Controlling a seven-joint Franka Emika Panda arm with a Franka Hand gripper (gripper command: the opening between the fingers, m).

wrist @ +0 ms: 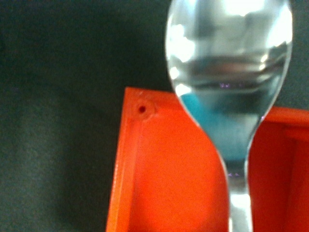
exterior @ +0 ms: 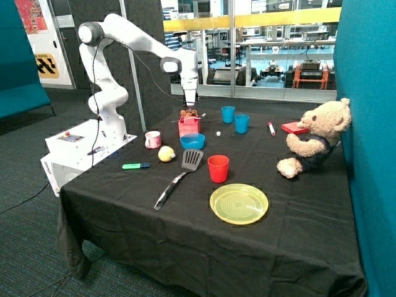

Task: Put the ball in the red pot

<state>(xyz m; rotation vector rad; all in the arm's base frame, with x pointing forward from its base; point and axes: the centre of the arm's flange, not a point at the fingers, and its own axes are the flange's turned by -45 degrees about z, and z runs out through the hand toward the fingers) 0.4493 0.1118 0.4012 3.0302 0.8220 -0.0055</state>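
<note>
The pale yellow ball (exterior: 166, 153) lies on the black tablecloth between the pink-and-white mug (exterior: 152, 139) and the spatula (exterior: 185, 170). The red pot (exterior: 189, 127) stands behind the blue bowl (exterior: 192, 141). My gripper (exterior: 190, 112) hangs straight over the red pot, well away from the ball. In the wrist view a shiny metal spoon (wrist: 229, 72) fills the frame close to the camera, its handle running down over the pot's red inside (wrist: 169, 179). I do not hold the spoon.
A red cup (exterior: 218, 168) and a yellow plate (exterior: 239, 203) sit toward the front. Two blue cups (exterior: 235, 119), a white die (exterior: 218, 133), a red marker (exterior: 271, 128), a flat red block (exterior: 294, 128) and a teddy bear (exterior: 315, 137) are at the back and side. A green marker (exterior: 135, 166) lies near the ball.
</note>
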